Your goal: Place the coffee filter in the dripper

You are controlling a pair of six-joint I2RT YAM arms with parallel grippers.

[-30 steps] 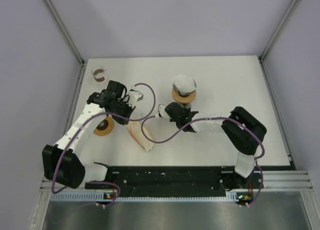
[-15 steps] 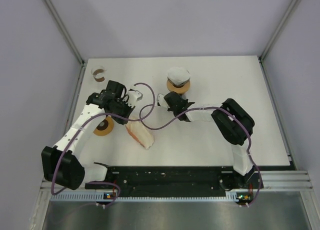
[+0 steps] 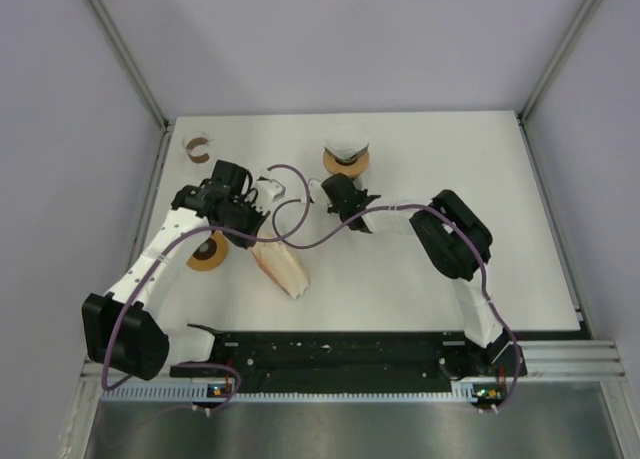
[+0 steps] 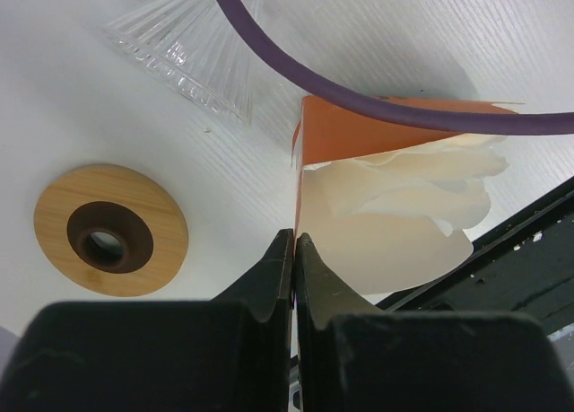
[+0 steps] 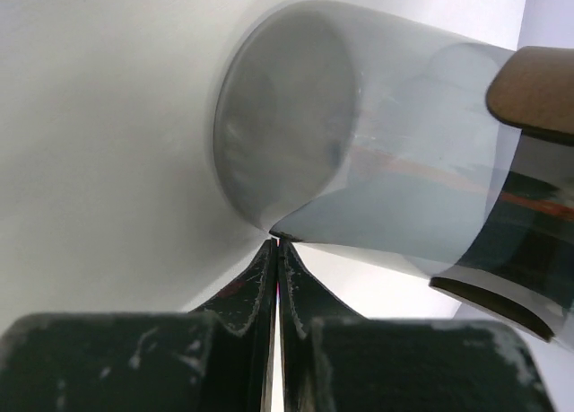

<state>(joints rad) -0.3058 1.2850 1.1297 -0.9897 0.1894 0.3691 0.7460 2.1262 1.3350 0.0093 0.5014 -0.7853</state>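
Observation:
A white paper coffee filter [image 3: 346, 139] stands open over a glass dripper with a wooden collar [image 3: 345, 163] at the back middle of the table. My right gripper [image 3: 340, 183] is shut against the glass below the wooden collar. In the right wrist view the gripper [image 5: 277, 241] touches the lower edge of the clear glass, with the wooden collar [image 5: 538, 89] at the right. My left gripper [image 3: 249, 233] is shut on the edge of an orange filter packet [image 3: 282, 267]. The left wrist view shows this gripper [image 4: 294, 237] on the packet [image 4: 359, 134], with pale filters [image 4: 404, 206] sticking out.
A clear ribbed glass cone [image 3: 270, 189] lies beside the left gripper and shows in the left wrist view [image 4: 188, 48]. A wooden ring [image 3: 207, 252] lies under the left arm. A second wooden ring [image 3: 197, 147] sits at the back left. Purple cables [image 3: 300, 229] loop between the arms.
My right gripper has moved back and left, and the wooden-collared dripper with the filter has shifted the same way. The left gripper and packet have barely moved.

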